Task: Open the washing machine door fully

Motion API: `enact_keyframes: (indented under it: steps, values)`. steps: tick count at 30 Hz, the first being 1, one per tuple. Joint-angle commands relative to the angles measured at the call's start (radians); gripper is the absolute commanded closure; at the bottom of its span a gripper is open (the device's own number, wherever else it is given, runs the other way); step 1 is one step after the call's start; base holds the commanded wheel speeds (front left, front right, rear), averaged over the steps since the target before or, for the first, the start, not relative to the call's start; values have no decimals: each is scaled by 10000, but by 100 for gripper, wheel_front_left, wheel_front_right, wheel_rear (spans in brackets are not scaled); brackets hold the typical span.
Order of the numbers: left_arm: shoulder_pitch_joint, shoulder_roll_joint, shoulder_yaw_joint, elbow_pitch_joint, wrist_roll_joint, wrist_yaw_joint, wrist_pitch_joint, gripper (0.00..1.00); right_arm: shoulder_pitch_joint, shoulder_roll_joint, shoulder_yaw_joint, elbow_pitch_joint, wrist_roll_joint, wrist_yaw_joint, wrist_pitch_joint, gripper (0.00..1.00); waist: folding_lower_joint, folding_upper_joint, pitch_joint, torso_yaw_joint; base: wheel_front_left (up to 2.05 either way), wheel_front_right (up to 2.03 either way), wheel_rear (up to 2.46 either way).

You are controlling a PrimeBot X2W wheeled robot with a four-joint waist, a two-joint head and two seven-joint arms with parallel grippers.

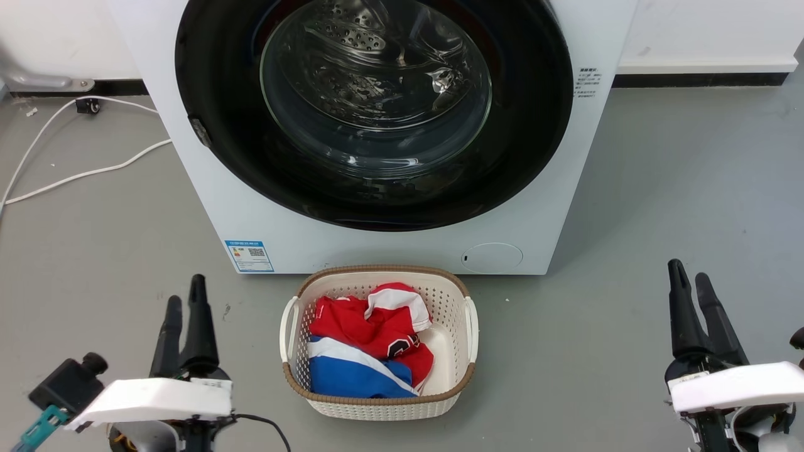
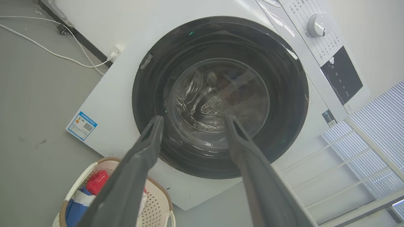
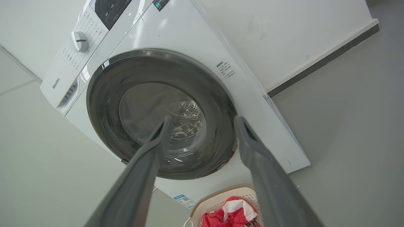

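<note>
- Two end effectors sit low in the head view. The left end effector [image 1: 185,292] is at the lower left and the right end effector [image 1: 688,270] at the lower right. Both have their fingers pointing toward the washing machine [image 1: 377,248].
- Both are released: each wrist view shows its two dark fingers spread apart, grasping nothing.
- Shut and flush in the machine's white front, the washing machine door [image 1: 374,107] is a glossy black ring around a bulging clear glass centre. The holed steel drum shows through the glass.
- Each end effector is well apart from the door and touches neither it nor the machine.
- On the door's left edge in the head view there is a small grey tab [image 1: 200,132].
- Low on the machine's front are a blue label [image 1: 249,256] at the left and a small round cover [image 1: 492,257] at the right.
- Near the top of the machine, the left wrist view shows a white knob [image 2: 317,25] beside a dark panel.
- Just in front of the machine, below the door and between the two end effectors, a cream basket [image 1: 377,408] stands on the grey floor [image 1: 659,207]. It holds red, white and blue clothes [image 1: 370,329].
- Left of the machine, a white cable [image 1: 63,179] lies across the floor.
</note>
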State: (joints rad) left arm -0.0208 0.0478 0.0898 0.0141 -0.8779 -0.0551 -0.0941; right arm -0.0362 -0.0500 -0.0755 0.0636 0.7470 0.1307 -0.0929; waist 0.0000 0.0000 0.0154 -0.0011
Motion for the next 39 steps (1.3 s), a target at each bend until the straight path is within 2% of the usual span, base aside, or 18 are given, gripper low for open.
enact_keyframes:
  steps: [1, 6, 15, 27, 39]
  values:
    - [21, 24, -154, -285, 340, 25, -106, 0, -49, -13, 40, -261, -407, 0, -101, 0, 0, 0, 1, 1, 0, 0, 0]
    - [108, 25, -594, -535, 1337, -61, -260, 0, 11, -12, 164, -531, -1364, 0, -255, 0, 0, 0, 7, 0, 0, 0, 0]
    - [232, 27, -1243, -822, 3116, 211, -509, 0, 91, -11, 385, -917, -2792, 0, -507, 0, 0, 0, 27, -14, 0, 0, 0]
    - [335, 40, -1745, -1001, 4969, 464, -810, 0, 219, -9, 457, -1205, -4330, 0, -812, 0, 0, 0, 48, -68, 0, 0, 0]
    - [332, 313, -2459, -1371, 6243, 797, -1064, 0, 332, -8, 535, -1399, -5555, -1, -1066, 0, 0, 0, 74, -86, 0, 0, 0]
